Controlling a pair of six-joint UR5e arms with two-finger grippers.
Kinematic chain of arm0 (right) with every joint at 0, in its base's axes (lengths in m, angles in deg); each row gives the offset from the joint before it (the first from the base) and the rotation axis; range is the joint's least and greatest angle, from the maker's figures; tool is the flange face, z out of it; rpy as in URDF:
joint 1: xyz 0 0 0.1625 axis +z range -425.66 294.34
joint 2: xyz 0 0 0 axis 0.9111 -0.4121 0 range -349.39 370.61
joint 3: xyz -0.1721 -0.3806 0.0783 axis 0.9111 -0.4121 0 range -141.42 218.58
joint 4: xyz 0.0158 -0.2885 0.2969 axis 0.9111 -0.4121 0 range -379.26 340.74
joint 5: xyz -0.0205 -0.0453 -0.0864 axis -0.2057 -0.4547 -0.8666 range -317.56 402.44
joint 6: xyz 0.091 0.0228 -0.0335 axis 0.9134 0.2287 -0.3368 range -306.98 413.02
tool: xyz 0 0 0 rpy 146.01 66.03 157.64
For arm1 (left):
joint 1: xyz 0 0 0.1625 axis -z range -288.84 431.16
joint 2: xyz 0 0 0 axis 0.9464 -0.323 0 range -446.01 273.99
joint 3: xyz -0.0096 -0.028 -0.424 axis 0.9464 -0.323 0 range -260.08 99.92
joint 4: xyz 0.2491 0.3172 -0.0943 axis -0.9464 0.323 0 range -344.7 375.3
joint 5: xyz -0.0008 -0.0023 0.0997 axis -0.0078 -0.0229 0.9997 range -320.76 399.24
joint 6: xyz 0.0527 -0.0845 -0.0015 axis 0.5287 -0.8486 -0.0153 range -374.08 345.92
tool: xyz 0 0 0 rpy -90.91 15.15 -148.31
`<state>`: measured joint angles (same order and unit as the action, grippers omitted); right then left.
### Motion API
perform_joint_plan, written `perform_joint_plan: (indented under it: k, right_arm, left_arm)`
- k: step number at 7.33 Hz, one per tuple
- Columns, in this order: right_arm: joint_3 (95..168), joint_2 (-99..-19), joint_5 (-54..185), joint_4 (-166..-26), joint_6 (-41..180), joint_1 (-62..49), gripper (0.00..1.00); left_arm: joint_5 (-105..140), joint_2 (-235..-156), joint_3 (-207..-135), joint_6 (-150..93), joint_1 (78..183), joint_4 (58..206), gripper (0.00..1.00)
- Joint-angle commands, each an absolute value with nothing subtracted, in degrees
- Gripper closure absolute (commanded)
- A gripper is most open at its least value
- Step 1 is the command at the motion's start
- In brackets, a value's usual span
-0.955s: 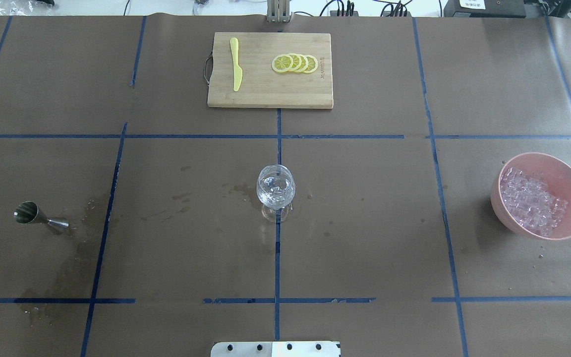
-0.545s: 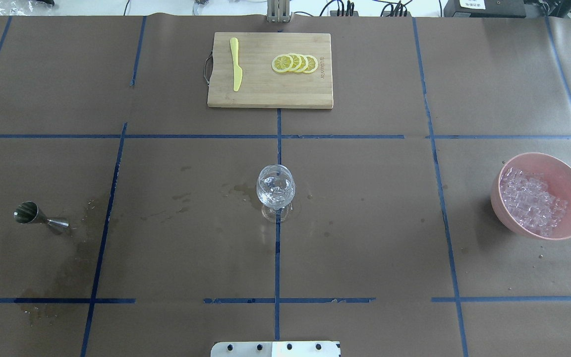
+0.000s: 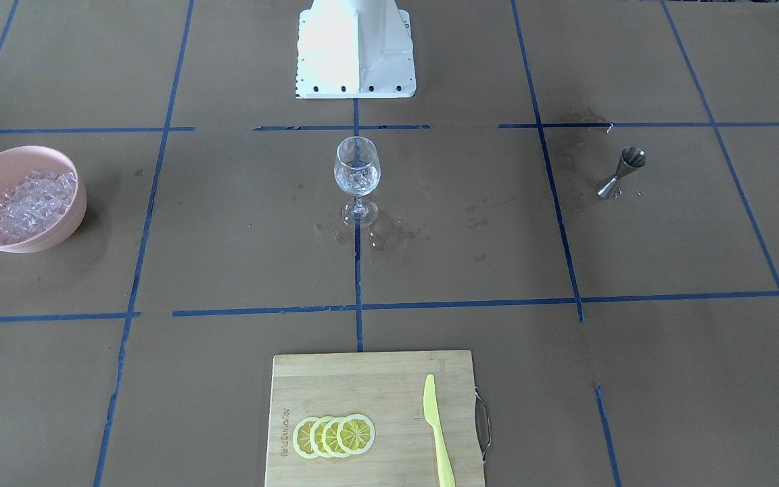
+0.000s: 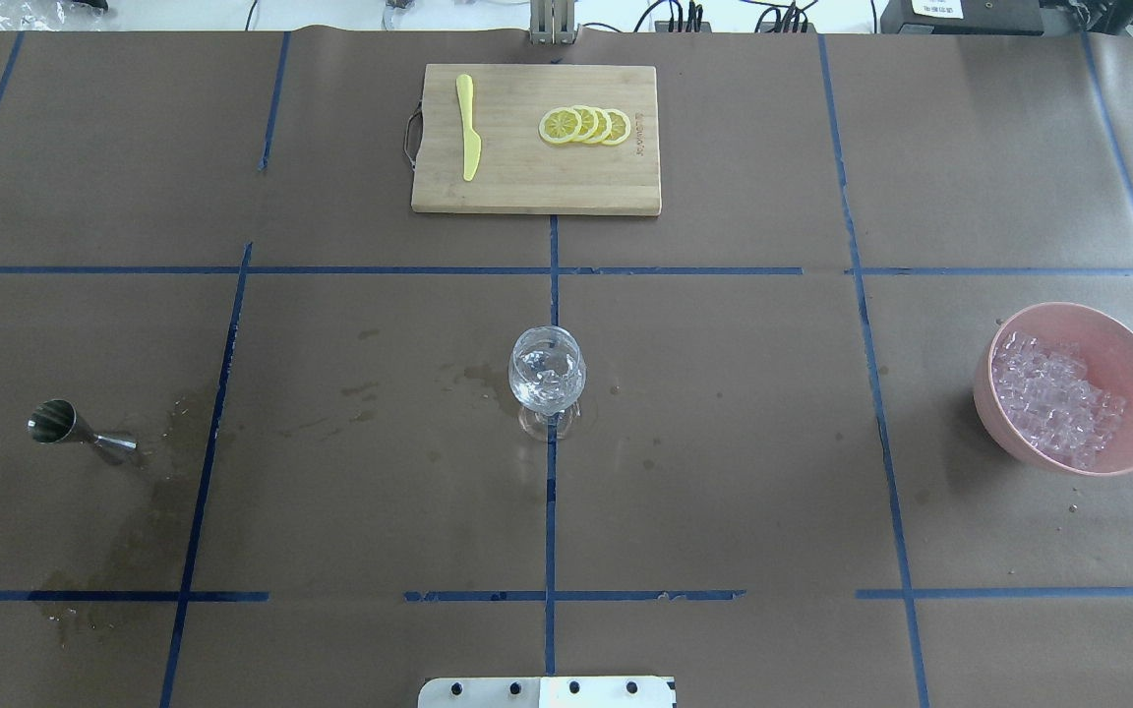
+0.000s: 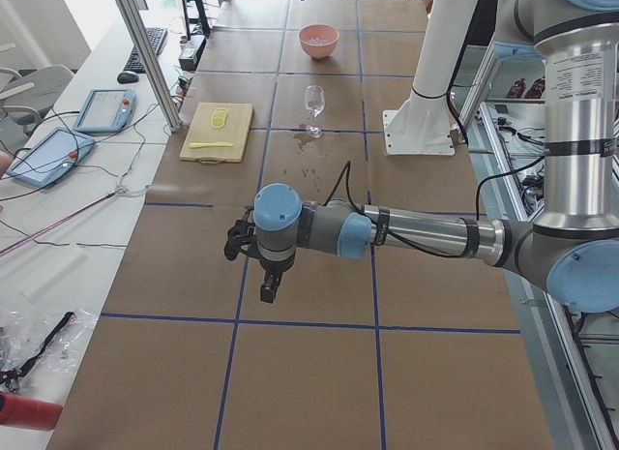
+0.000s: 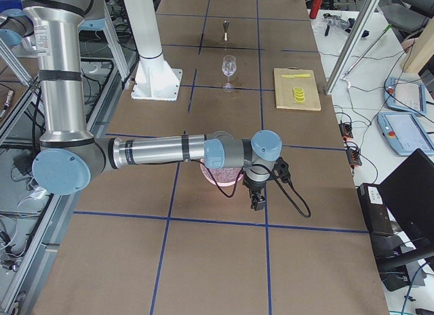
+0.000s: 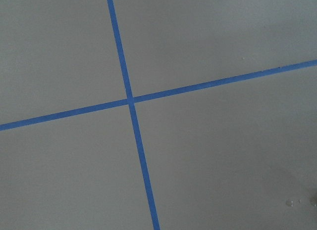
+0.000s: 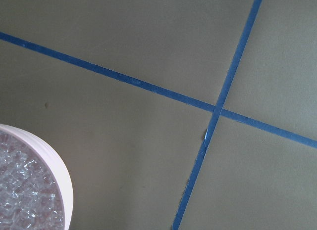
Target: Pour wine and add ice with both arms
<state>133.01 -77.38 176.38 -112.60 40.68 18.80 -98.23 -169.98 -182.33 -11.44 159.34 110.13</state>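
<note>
A clear wine glass stands at the table's centre with glassy bits inside; it also shows in the front-facing view. The ice is heaped in a pink bowl at the right. A steel jigger stands at the left. No wine bottle shows. My left gripper hangs over bare table far off to the left, seen only in the left side view; I cannot tell whether it is open. My right gripper hangs just beyond the bowl, seen only in the right side view; I cannot tell its state either.
A wooden cutting board at the far centre holds lemon slices and a yellow knife. Wet stains lie by the jigger and around the glass. The white base stands at the near edge.
</note>
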Motion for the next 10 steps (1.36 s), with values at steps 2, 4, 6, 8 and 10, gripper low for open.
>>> perform_joint_plan:
  k: [2,4,6,8,10]
  right_arm:
    - [132.71,-76.93,176.48,-112.51,40.8,18.8,0.0]
    - [132.45,-76.66,176.21,-112.6,40.72,18.71,0.0]
    - [132.45,-76.84,176.12,-112.68,40.72,18.8,0.0]
    - [132.45,-76.93,176.74,-112.77,40.8,18.8,0.0]
    - [132.27,-77.19,177.7,-112.69,40.72,18.8,0.0]
  left_arm:
    - [-98.4,-169.94,-182.03,-11.44,159.14,107.95,0.0]
    - [-98.05,-170.99,-184.48,-11.44,159.31,101.18,0.0]
    - [-91.34,-170.65,-185.73,-8.74,159.66,100.64,0.0]
    - [-91.1,-170.2,-185.21,-8.02,159.58,97.92,0.0]
    - [-92.77,-170.29,-184.76,-8.1,159.49,98.17,0.0]
